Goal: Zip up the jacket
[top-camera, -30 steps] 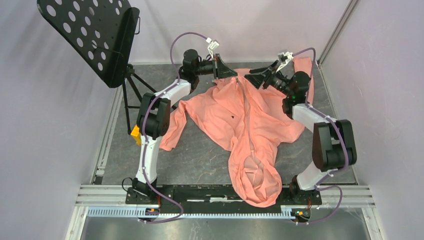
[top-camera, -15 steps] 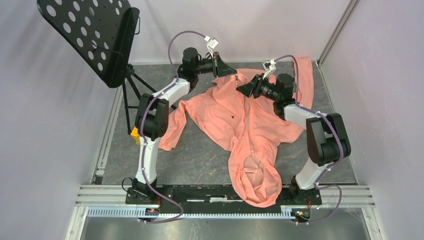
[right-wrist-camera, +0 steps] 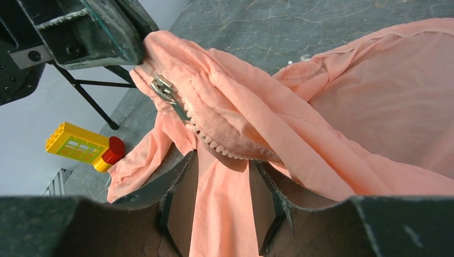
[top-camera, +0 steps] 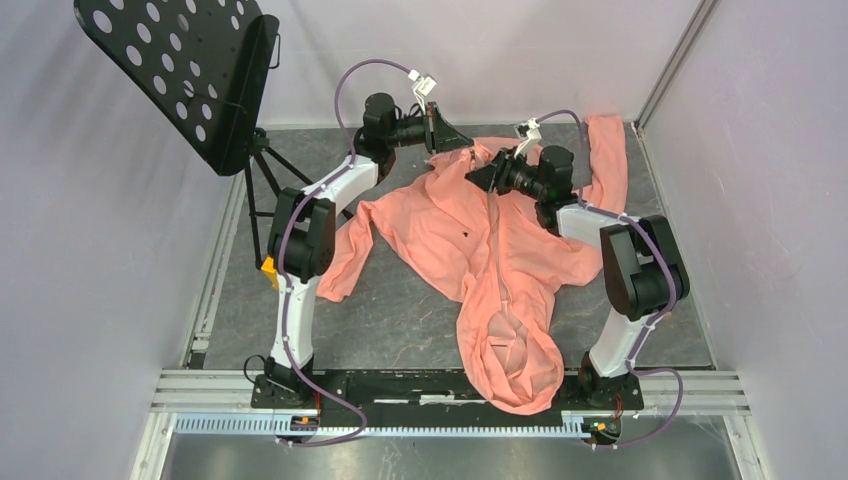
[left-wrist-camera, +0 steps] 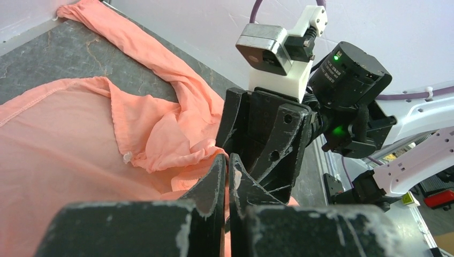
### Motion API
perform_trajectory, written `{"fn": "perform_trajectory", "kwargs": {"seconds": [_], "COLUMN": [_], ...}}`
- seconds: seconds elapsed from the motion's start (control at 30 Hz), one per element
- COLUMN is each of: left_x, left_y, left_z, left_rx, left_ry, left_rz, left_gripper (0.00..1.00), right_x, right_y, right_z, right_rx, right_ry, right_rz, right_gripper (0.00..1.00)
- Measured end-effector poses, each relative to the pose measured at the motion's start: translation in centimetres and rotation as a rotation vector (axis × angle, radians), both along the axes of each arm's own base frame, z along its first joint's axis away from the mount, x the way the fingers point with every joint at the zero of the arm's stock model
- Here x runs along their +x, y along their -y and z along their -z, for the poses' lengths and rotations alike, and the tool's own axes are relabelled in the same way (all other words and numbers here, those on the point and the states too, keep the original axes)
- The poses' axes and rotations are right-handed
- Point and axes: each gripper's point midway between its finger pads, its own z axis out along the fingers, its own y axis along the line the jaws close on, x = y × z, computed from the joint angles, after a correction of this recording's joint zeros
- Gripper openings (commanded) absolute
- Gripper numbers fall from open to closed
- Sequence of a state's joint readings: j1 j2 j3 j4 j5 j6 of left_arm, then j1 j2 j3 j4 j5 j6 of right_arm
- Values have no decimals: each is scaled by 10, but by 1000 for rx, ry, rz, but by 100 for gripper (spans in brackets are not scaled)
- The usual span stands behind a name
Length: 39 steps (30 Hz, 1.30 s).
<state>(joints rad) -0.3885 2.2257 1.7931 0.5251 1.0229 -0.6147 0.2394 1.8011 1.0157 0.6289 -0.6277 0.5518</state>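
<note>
The salmon-pink jacket (top-camera: pixel 480 250) lies spread on the grey table, hood at the near edge and hem at the far side. My left gripper (top-camera: pixel 452 141) is shut on the hem fabric beside the zipper's bottom end; pink cloth shows between its fingers (left-wrist-camera: pixel 217 176). My right gripper (top-camera: pixel 478 179) sits just right of it over the zipper strip. In the right wrist view the metal zipper slider (right-wrist-camera: pixel 160 87) and its pull hang just beyond my right gripper (right-wrist-camera: pixel 225 166). That gripper is open, and a band of jacket fabric runs between its jaws below the zipper teeth (right-wrist-camera: pixel 217 140).
A black perforated music stand (top-camera: pixel 180 70) on a tripod stands at the far left. A yellow toy block with a red piece (right-wrist-camera: pixel 80 145) lies on the table left of the jacket. One sleeve (top-camera: pixel 606 150) trails towards the far right corner wall.
My right arm has come down to the zipper's bottom end, its jaws narrowing. The left gripper has held still on the hem.
</note>
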Motion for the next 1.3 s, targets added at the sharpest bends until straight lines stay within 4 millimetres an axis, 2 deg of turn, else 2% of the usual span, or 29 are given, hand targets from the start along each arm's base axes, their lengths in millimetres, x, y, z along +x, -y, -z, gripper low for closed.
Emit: {"fn": "perform_trajectory", "kwargs": {"seconds": [0.03, 0.1, 0.17, 0.4, 0.53, 0.67, 0.77, 0.8, 0.9, 0.93, 1.0, 1.07, 1.2, 1.23, 1.3], "left_x": [0, -1, -1, 9, 20, 32, 35, 35, 32, 32, 32, 30, 28, 27, 27], "left_y": [0, 0, -1, -6, -14, -23, -27, -27, -26, -26, -24, -22, -17, -15, -11], "left_z": [-1, -4, -5, 0, 8, 3, 0, 0, 0, 0, -2, 2, 23, 28, 37], "left_rx": [-1, -2, -2, 28, 53, 50, 48, 47, 55, 60, 67, 82, 145, 159, 187], "left_ry": [1, 8, 16, 10, -16, -4, 0, 1, -9, -13, -14, -34, -91, -106, -149], "left_rz": [0, 0, -1, -55, -109, -154, -169, -167, -146, -141, -133, -128, -151, -154, -180], "left_gripper": [2, 2, 2, 2, 2, 2, 2, 6, 44, 52, 59, 82, 82, 91, 94], "right_x": [1, 2, 5, 11, 13, -5, -23, -27, -32, -32, -31, -28, -24, -23, -23], "right_y": [0, 1, 3, 14, 31, 50, 51, 48, 41, 38, 36, 34, 31, 30, 30], "right_z": [0, 0, 1, 12, 15, 22, 26, 26, 22, 20, 14, 6, -4, -4, -1], "right_rx": [-2, -7, -21, -159, -272, -334, -339, -333, -299, -285, -265, -245, -212, -207, -198], "right_ry": [1, 7, 17, 17, 15, -7, -16, -11, 17, 30, 50, 78, 114, 118, 115], "right_rz": [3, 11, 26, 47, 47, 54, 37, 28, 10, 5, 4, 6, 7, 6, 6], "right_gripper": [36, 15, 1, 0, 0, 0, 0, 0, 0, 0, 0, 0, 0, 0, 0]}}
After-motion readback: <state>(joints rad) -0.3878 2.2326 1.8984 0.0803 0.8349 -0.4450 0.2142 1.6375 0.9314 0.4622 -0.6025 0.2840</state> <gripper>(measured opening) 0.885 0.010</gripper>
